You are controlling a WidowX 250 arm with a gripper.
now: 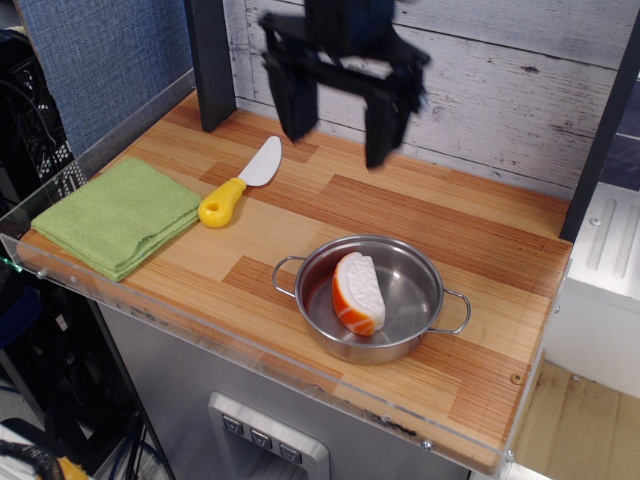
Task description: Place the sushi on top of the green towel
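Note:
The sushi (359, 292), white ribbed top with an orange rim, lies tilted inside the steel pot (418, 300) near the table's front right. The green towel (118, 216) is folded flat at the front left corner. My black gripper (337, 130) hangs in the air above the back middle of the table, open, its two fingers spread wide with nothing between them. It is well behind and above the pot, slightly blurred by motion.
A white toy knife with a yellow handle (238, 186) lies between the towel and the gripper. A black post (210, 65) stands at the back left. A plank wall runs along the back; a clear acrylic edge rims the front.

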